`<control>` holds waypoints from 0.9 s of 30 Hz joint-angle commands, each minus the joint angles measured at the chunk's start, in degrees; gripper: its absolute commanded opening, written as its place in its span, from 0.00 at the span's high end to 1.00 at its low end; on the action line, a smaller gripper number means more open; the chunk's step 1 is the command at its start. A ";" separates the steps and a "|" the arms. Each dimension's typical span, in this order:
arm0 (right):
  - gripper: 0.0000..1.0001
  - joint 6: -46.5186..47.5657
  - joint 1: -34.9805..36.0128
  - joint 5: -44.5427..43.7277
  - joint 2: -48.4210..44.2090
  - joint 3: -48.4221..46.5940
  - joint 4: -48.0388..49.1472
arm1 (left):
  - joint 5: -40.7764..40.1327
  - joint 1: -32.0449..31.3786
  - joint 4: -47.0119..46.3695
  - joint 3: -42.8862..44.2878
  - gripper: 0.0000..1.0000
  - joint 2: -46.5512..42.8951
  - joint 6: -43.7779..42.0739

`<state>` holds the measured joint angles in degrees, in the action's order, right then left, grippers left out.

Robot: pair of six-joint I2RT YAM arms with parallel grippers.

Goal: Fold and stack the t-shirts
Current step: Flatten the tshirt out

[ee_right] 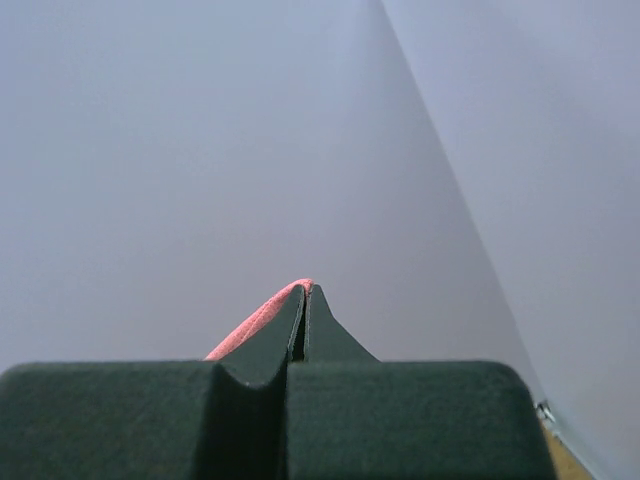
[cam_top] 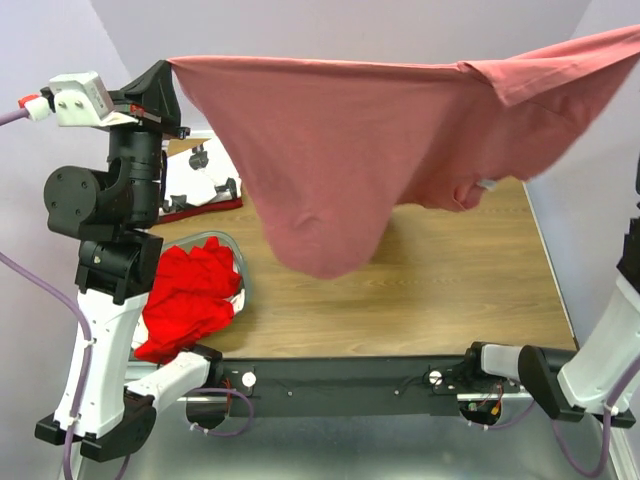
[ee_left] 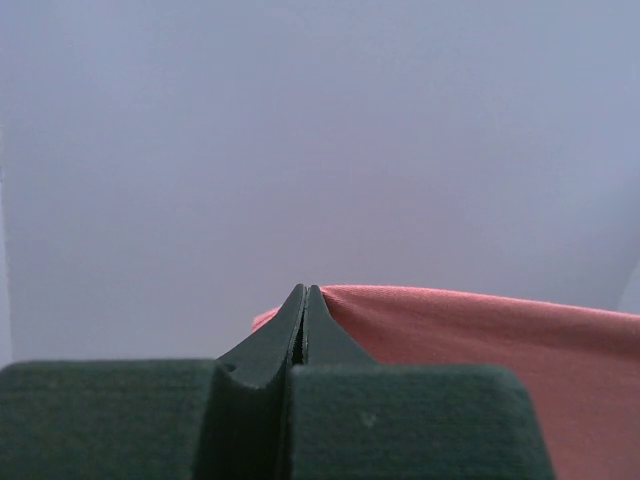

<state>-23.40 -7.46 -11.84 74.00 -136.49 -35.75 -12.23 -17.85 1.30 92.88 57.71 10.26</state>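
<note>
Our left claw (ee_left: 306, 292) is closed tight on one corner of the pink shirt (cam_top: 350, 160); our right claw (ee_right: 306, 290) is closed too, with a pink edge pinched between its fingers; we hold the shirt high in the air, spread between both arms, its middle sagging over the table (cam_top: 450, 290); a red shirt (cam_top: 190, 295) lies heaped in the tub (cam_top: 240, 265) at the left; a white shirt (cam_top: 200, 178) lies behind the tub.

No lettering, label or number can be read anywhere; the black prints on the white t-shirt (cam_top: 192, 176) are too small to make out
</note>
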 commanded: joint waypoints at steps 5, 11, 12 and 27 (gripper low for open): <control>0.99 3.01 -0.71 -4.78 1.41 3.41 4.72 | 7.21 0.27 -3.24 1.43 1.00 4.33 -0.69; 1.00 3.01 -0.71 -2.76 6.59 9.04 4.81 | 11.70 0.27 2.30 3.45 1.00 15.14 0.81; 0.99 2.92 -0.62 -2.06 7.64 9.74 4.81 | 11.79 0.27 2.91 3.19 1.00 17.24 0.64; 0.99 3.09 -0.62 0.76 14.25 4.91 4.81 | 11.35 0.27 8.72 11.53 1.00 23.42 -0.15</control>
<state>-21.34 -7.62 -11.46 91.90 -128.51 -33.43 -1.34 -17.85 12.43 101.21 85.25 10.68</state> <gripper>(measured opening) 0.008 0.004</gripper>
